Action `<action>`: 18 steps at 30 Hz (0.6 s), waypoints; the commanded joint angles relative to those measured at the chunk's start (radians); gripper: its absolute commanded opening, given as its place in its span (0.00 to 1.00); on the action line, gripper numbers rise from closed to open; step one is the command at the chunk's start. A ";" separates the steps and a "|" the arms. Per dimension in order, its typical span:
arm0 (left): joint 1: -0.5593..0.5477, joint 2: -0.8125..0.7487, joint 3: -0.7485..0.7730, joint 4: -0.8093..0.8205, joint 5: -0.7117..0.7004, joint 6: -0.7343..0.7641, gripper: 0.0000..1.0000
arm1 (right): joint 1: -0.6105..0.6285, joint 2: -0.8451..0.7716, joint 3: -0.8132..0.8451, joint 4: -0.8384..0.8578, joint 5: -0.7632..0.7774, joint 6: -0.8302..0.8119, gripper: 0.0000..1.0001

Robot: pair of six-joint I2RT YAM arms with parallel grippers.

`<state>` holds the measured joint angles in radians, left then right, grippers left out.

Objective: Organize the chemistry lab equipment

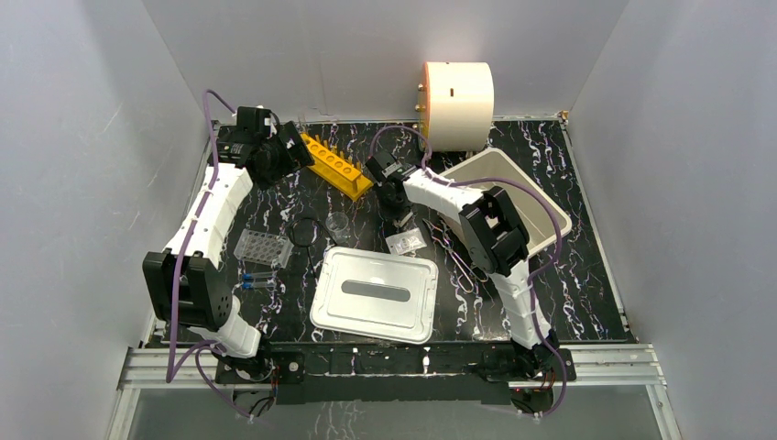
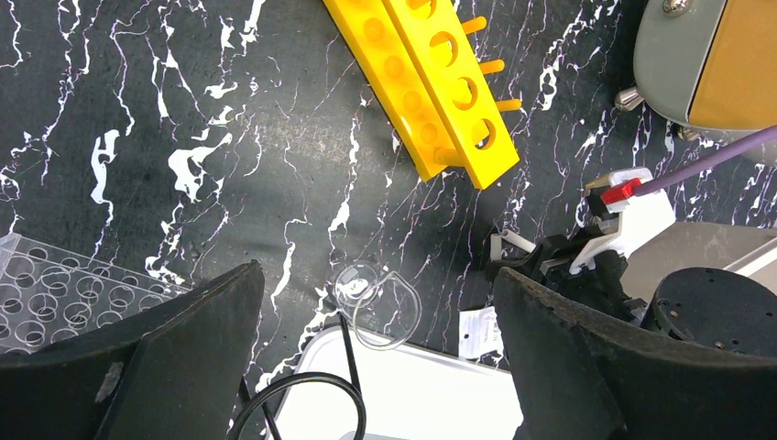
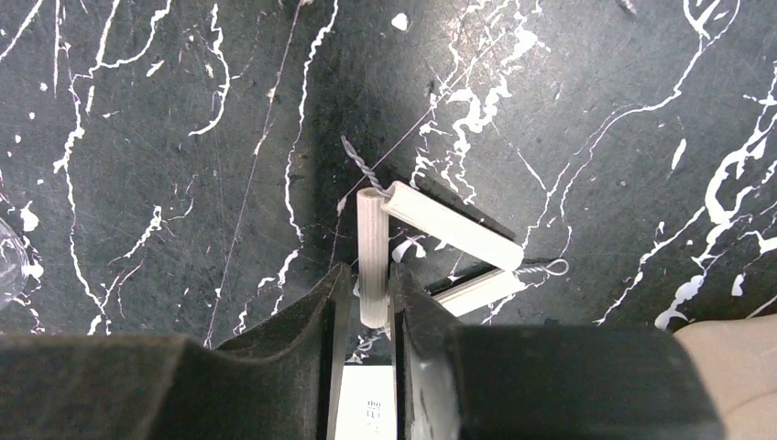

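In the top view, the left gripper sits at the upper left of the frame, just beside the far end of the orange tube rack, which lies diagonally on the black marbled table. The left wrist view shows its fingers spread wide apart and holding nothing, with the rack at the upper centre of that frame. Below the gripper, at centre left, the clear well plate lies flat; the blue-capped vials lie on their sides just below it. A dark ring-shaped item rests to the right of the plate, and the tiny clear beaker is next to it. The flat white lid lies at lower centre. At centre frame, the right gripper points down at the table; the right wrist view shows its fingers clamped on one leg of the white triangle, whose corners are joined by twisted wire. A small clear packet lies just below the gripper. The wire tongs lie right of the packet, beside the white rectangular tub. The cream drum stands at upper centre right.
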<state>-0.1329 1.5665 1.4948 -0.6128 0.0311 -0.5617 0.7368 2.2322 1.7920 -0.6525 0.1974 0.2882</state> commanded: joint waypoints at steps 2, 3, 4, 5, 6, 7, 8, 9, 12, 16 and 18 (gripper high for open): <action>0.004 -0.051 -0.005 -0.016 -0.005 -0.001 0.96 | -0.004 0.040 0.049 0.029 -0.016 -0.020 0.27; 0.004 -0.051 -0.003 -0.016 -0.004 -0.001 0.96 | -0.004 0.047 0.054 0.028 -0.016 -0.024 0.26; 0.004 -0.051 -0.001 -0.016 -0.004 -0.001 0.96 | -0.005 0.054 0.059 0.026 -0.014 -0.028 0.23; 0.004 -0.052 0.000 -0.016 -0.005 0.000 0.96 | -0.005 0.058 0.064 0.023 -0.004 -0.032 0.19; 0.004 -0.052 0.000 -0.016 -0.005 0.000 0.96 | -0.005 0.059 0.069 0.020 0.008 -0.036 0.16; 0.004 -0.054 0.002 -0.017 -0.005 0.000 0.96 | -0.005 0.054 0.070 0.019 0.022 -0.039 0.13; 0.004 -0.055 0.001 -0.018 -0.007 0.001 0.96 | -0.005 0.044 0.073 0.021 0.033 -0.044 0.11; 0.004 -0.055 0.003 -0.019 -0.008 0.002 0.96 | -0.004 0.028 0.077 0.025 0.038 -0.047 0.09; 0.004 -0.060 0.016 -0.025 -0.015 0.002 0.96 | -0.005 -0.039 0.091 0.054 0.022 -0.066 0.08; 0.004 -0.080 0.074 -0.023 -0.013 0.068 0.96 | -0.005 -0.155 0.096 0.120 -0.034 -0.065 0.07; 0.004 -0.090 0.098 -0.029 -0.064 0.080 0.97 | -0.004 -0.210 0.088 0.164 -0.075 -0.060 0.07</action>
<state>-0.1329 1.5578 1.5166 -0.6258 0.0254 -0.5327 0.7349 2.2177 1.8347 -0.6209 0.1837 0.2337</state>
